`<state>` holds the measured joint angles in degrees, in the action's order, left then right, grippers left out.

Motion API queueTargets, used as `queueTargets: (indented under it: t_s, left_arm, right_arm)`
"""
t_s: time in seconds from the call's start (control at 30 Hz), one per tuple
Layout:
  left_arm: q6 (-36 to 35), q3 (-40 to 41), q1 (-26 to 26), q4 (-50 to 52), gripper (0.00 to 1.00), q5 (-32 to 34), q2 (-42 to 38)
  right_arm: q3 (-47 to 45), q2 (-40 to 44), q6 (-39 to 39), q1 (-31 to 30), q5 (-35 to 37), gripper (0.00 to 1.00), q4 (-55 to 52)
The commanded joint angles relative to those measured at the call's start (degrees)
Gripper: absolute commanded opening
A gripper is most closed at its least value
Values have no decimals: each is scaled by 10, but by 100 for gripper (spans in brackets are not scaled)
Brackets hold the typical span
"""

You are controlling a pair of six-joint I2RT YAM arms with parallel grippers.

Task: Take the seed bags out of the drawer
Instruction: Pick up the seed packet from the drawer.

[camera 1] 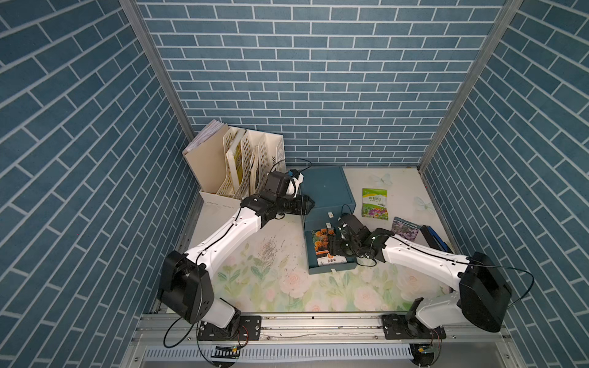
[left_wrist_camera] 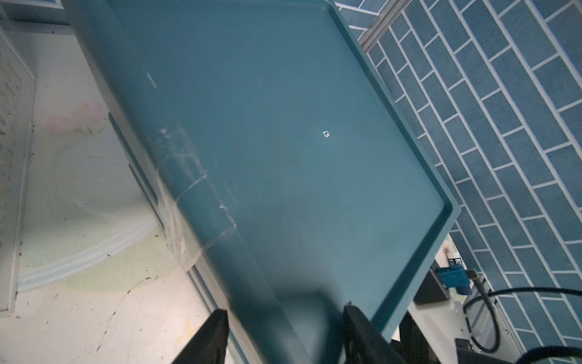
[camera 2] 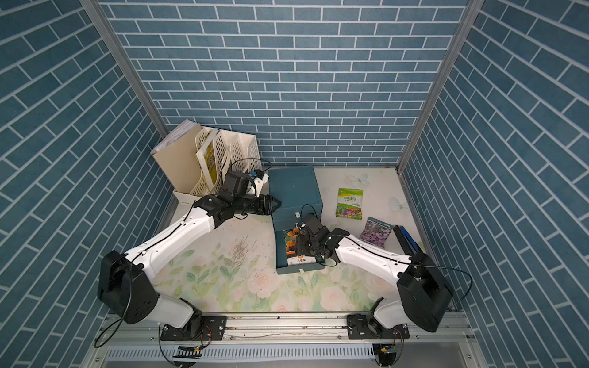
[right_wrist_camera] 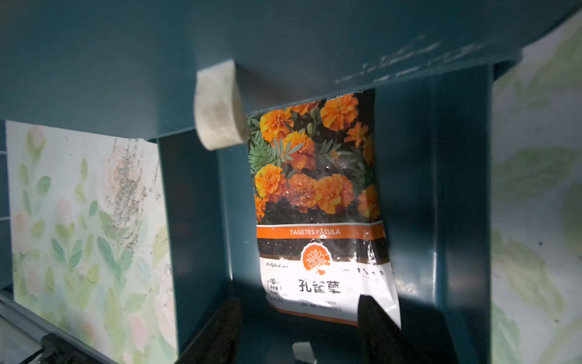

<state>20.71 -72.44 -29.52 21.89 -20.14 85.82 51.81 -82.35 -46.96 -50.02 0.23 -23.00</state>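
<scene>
Right wrist view gives me what I need most: the right fingers point(right_wrist_camera: 378, 327) stand apart, low over the marigold bag point(right_wrist_camera: 318, 205), one tip over its corner, the other beside it above the drawer point(right_wrist_camera: 434, 189) floor. The bag lies flat in the open drawer, its far end tucked under the cabinet point(right_wrist_camera: 126, 63) front. My worry is that the glossy film skids as I close and slides deeper underneath, or that a tip jams against the drawer wall. Both top views hide those tips behind the wrist, yet only they show the green-white bag point(camera 1: 374, 204) and the purple bag point(camera 1: 405, 228) out on the table point(camera 1: 255, 270). Left wrist view shows the left fingers point(left_wrist_camera: 214, 334) clamped, I judge, on the cabinet's corner.
</scene>
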Motion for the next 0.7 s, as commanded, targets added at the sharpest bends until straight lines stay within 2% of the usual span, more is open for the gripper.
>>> queueTargets:
  t_s: [0.0,0.67]
  left_arm:
    - [-17,13,3,72,61,15,16]
    - [-26,8,2,83,62,15,19]
  right_arm:
    - [10,-19,31,2,21,62,-1]
    - [19,-98,47,4,82,61,16]
